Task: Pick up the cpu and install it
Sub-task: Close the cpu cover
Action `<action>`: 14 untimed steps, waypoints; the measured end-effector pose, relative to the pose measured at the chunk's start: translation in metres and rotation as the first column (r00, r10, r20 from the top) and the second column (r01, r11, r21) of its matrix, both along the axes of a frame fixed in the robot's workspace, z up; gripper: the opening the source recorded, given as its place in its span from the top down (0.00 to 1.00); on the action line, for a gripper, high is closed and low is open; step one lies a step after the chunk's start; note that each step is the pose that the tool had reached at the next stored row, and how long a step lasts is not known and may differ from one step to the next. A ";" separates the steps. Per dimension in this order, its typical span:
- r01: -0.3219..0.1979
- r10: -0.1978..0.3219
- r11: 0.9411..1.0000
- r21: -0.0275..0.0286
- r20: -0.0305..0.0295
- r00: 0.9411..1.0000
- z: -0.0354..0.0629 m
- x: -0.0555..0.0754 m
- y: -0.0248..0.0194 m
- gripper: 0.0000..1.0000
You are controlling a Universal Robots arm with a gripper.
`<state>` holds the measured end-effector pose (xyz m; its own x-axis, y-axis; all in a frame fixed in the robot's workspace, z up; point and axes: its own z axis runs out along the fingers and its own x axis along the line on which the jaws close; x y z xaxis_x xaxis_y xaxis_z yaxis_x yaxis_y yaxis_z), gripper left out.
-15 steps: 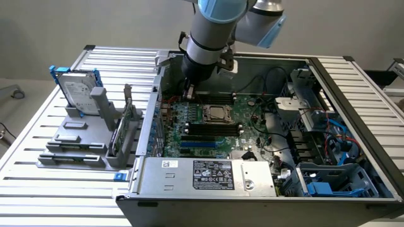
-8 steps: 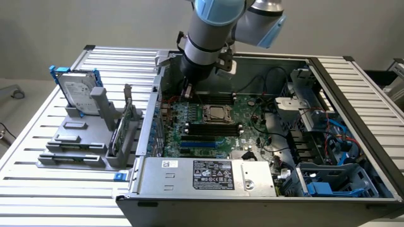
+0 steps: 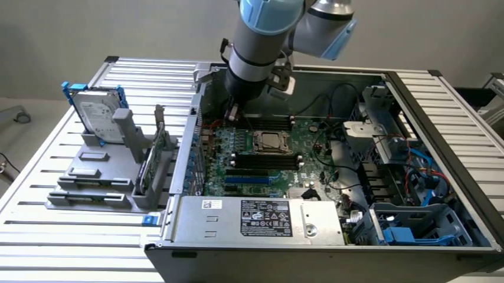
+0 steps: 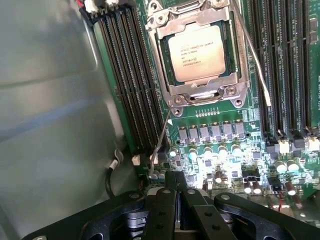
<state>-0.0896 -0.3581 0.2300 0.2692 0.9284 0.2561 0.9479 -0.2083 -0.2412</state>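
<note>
Tool state: we read the gripper (image 4: 176,177) as closed. Its two black fingers (image 4: 165,207) are pressed side by side with nothing between them.

Tool position: in the exterior view the gripper (image 3: 234,116) is down inside the open computer case (image 3: 346,79). It is just above the green motherboard (image 3: 315,171), near the case wall on the exterior view's left.

Position of the task's thing: the cpu (image 4: 196,52) lies flat in its socket with its dull silver, printed top facing up. The metal socket frame (image 4: 200,92) encloses it. A thin metal lever (image 4: 252,60) runs alongside that frame; we cannot tell whether it is latched. In the exterior view the cpu (image 3: 270,140) sits near the middle of the board, to the exterior view's right of the gripper and nearer the camera.

Relation: the gripper and the cpu are apart, with no contact. In the wrist view a row of grey square components (image 4: 210,132) and a band of small capacitors (image 4: 220,152) lie between the fingertips and the socket frame. Black memory slots (image 4: 130,80) flank the socket.

Surroundings: a hard drive (image 3: 100,112) in a blue frame stands upright in a grey fixture (image 3: 94,177) on the slatted table (image 3: 47,236). It is outside the case, on the exterior view's left and well apart from the gripper. A power supply (image 3: 260,218) occupies the near edge of the case.
</note>
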 end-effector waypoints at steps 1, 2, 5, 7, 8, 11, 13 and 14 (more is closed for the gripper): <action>0.014 -0.014 1.000 0.001 0.000 1.000 -0.0001 0.000 0.0000 0.89; 0.028 -0.028 1.000 0.001 0.000 1.000 -0.0002 0.000 0.0000 0.89; 0.072 -0.072 0.997 0.002 0.000 0.997 -0.0004 0.000 0.0000 0.89; 0.098 -0.098 0.995 0.002 0.000 0.995 -0.0004 0.000 0.0000 0.89; 0.110 -0.110 0.994 0.003 0.000 0.994 -0.0005 0.000 0.0000 0.89; 0.138 -0.138 0.990 0.005 0.000 0.990 -0.0004 -0.001 0.0000 0.89; 0.150 -0.150 0.989 0.008 -0.001 0.989 0.0000 -0.004 0.0000 0.89; 0.154 -0.154 0.988 0.009 -0.001 0.988 0.0003 -0.006 0.0000 0.89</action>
<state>-0.0953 -0.3581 0.2303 0.4086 0.8736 0.2643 0.9047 -0.3493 -0.2440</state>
